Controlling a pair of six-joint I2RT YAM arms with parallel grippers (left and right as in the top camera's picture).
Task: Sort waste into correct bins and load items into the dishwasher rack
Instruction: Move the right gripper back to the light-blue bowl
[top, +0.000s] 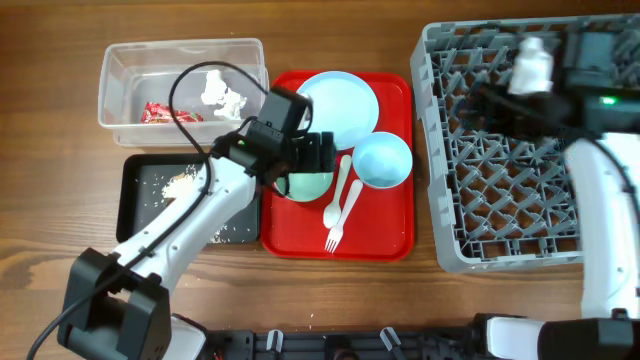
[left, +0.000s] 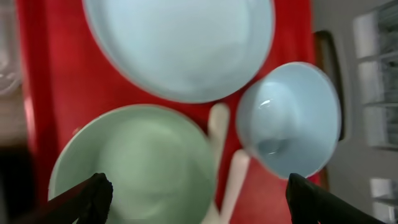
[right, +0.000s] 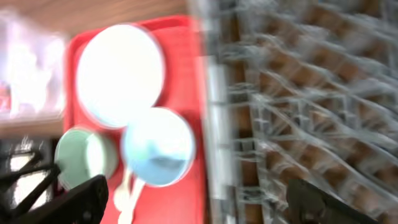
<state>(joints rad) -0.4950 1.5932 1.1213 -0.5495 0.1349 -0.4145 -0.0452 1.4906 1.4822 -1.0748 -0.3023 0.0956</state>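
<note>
Plainly, the green bowl lay under your left claw

At far left, the tub (top: 115, 75) held the wrapper (top: 160, 112) and tissue (top: 222, 92), and crumbs (top: 180, 185) lay in the black tray (top: 135, 215). Your left claw (left: 198, 180) hung wide open and empty just above the green bowl (left: 137, 165), which sat offset toward one finger. This arm was by far the nearer. Being round, the bowl had no long axis. Room was tight: the plate (left: 180, 43) was close behind it, the cutlery (top: 338, 205) just beside, and the blue bowl (left: 289, 118) past that, all on the red tray (left: 56, 74). The rack (top: 500, 200) stood well to the right, where your right claw (right: 198, 183) hovered, spread and empty.
</note>
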